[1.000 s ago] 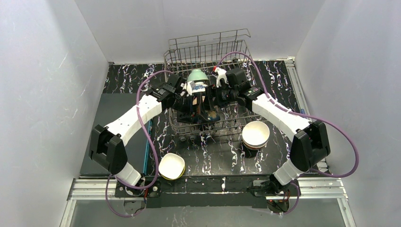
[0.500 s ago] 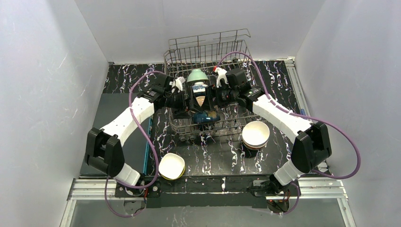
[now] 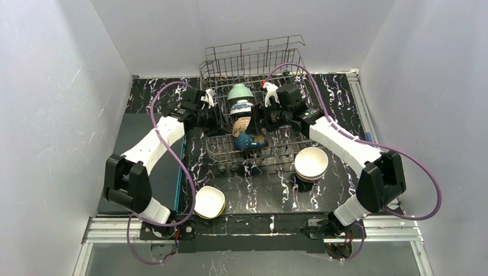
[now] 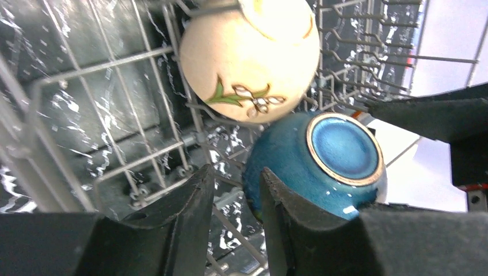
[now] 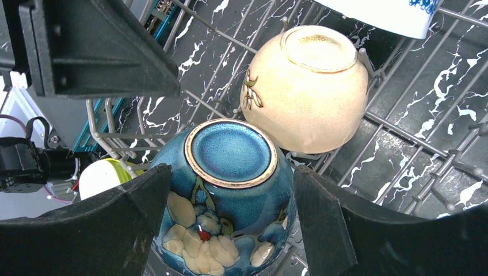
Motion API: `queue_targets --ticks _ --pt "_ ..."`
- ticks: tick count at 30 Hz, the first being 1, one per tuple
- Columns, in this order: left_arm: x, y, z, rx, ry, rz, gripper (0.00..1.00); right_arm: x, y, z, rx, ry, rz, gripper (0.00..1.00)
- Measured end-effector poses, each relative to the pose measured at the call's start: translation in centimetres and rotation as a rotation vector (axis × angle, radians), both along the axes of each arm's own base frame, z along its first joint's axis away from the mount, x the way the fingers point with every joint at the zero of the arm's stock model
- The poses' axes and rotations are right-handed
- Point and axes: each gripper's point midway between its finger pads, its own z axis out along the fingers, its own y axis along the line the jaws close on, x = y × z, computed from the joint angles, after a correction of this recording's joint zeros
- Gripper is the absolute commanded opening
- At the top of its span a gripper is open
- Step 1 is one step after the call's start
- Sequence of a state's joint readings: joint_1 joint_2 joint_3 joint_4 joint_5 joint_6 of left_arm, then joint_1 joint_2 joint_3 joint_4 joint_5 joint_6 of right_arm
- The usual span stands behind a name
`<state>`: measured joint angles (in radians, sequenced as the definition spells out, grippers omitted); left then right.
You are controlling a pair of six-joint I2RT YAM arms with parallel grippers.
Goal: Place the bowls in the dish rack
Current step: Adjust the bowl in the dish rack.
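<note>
1. The teal-blue glazed round bowl (image 5: pixel 230 190), painted with pale flowers, lies foot-up in the rack directly between the fingers of the right gripper (image 5: pixel 231 171). The jaws stand wide apart, one on each side of it. I cannot tell whether the pads actually press it.
2. Just past that gripper's tips, a tan round bowl (image 5: pixel 311 92) with a leaf sprig leans against the teal one. Beyond it come a blue-patterned white bowl (image 5: pixel 391 14) and a mint bowl (image 3: pixel 240 92), making one row.
3. The left gripper (image 4: pixel 236 172) has its fingers drawn close, with only rack wire showing in the narrow gap, so it holds nothing. The teal bowl sits just beside one finger.
4. All four bowls rest in the large grey wire dish rack (image 3: pixel 253 54). Behind both grippers, toward the arm bases, a yellow-green bowl (image 3: pixel 208 201) and a stack of white-lined bowls (image 3: pixel 311 163) wait on the black marbled table (image 3: pixel 149 98).
5. Risks:
   - A squeeze that lands off-centre on the rounded glaze could squirt the teal bowl sideways.
   - Lifting the teal bowl would take away the tan bowl's support and might tip the row.
   - The left finger could nudge the teal bowl or snag a wire if it swings.
</note>
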<state>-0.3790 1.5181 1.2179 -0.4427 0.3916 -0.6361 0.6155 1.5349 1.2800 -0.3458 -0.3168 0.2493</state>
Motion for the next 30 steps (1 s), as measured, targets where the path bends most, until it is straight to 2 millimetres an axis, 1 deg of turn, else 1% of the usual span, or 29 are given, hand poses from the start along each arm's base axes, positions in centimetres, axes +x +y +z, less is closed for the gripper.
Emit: queue_targets --ticks 4,7,10,13,16,20,26,30 --pt "1.3 0.8 -0.2 0.092 -0.051 -0.014 0.25 0.0 -0.1 0.1 -0.002 -0.007 0.0 0.84" --pt "2.0 1.2 -0.9 0.168 -0.078 -0.041 0.22 0.0 -0.2 0.2 -0.004 -0.015 0.002 0.84" --pt "1.8 1.1 -2.2 0.236 -0.079 -0.086 0.2 0.0 -0.3 0.3 -0.007 -0.019 0.001 0.84" --pt "1.5 0.5 -3.7 0.273 -0.06 -0.135 0.18 0.0 -0.4 0.3 -0.006 -0.018 0.002 0.84" --pt "1.1 -0.1 -4.8 0.28 -0.036 -0.165 0.18 0.0 -0.4 0.3 -0.005 -0.016 0.005 0.84" --pt "0.9 -0.9 -5.9 0.273 -0.013 -0.185 0.18 -0.1 -0.3 0.3 -0.004 -0.015 0.009 0.84" --pt "1.2 -2.2 -5.9 0.224 -0.019 -0.174 0.18 -0.2 -0.3 0.3 0.001 -0.011 0.02 0.83" --pt "1.2 -2.4 -6.3 0.21 -0.002 -0.152 0.18 -0.4 -0.2 0.3 0.003 -0.011 0.032 0.83"
